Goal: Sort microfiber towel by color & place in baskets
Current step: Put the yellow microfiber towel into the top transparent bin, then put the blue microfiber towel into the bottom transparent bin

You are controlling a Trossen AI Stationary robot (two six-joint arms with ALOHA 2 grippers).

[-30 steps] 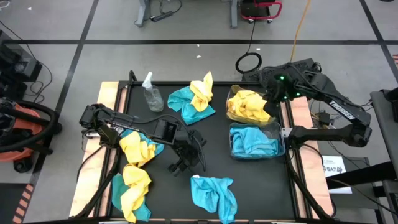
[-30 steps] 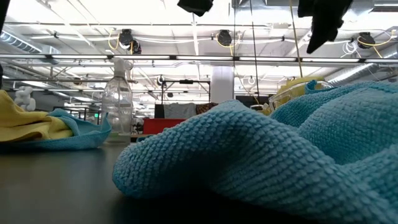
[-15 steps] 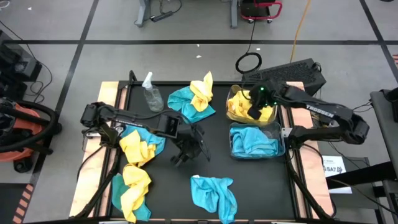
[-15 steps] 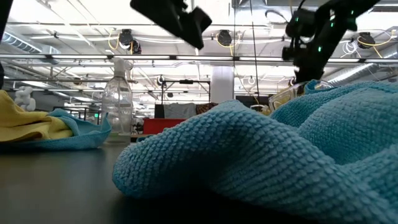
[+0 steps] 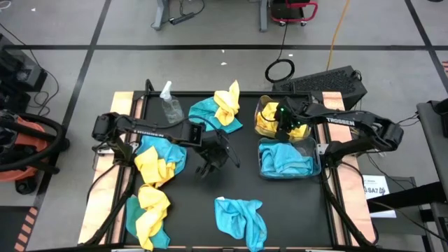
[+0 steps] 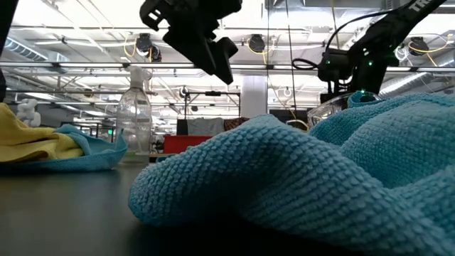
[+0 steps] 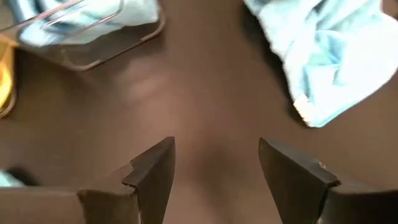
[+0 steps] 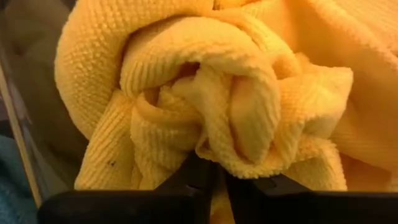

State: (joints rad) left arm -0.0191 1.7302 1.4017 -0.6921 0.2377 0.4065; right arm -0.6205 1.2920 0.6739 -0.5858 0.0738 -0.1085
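Black work table (image 5: 231,189) seen from above, both arms over it. Left arm reaches in from the table's left edge; left gripper (image 5: 213,155) hangs above bare tabletop near centre, fingers spread wide w/ nothing between them, per its wrist view (image 7: 214,171). In the low view it shows dark near the top (image 6: 202,39). Right arm comes from the right edge; right gripper (image 5: 283,122) is down in the far basket (image 5: 260,105), its fingers nearly together and pressed against a bunched yellow towel (image 8: 211,99) there; whether they pinch the cloth can't be told.

Towels, big to small: a teal towel (image 5: 241,218) lies loose at the near-centre edge, filling the low view's foreground (image 6: 306,185). A teal towel (image 5: 283,159) fills the near basket (image 5: 319,148), just beside the far one on the table's right side. A yellow-and-teal heap (image 5: 157,164) sits left of centre, w/ another mixed heap (image 5: 148,210) nearer the front-left corner. A teal towel w/ a yellow one on top (image 5: 220,112) lies at the far centre. Yellow towels in the far basket (image 5: 269,119).

Clear spray bottle (image 5: 170,105) stands upright at far left, apart from the cloths.
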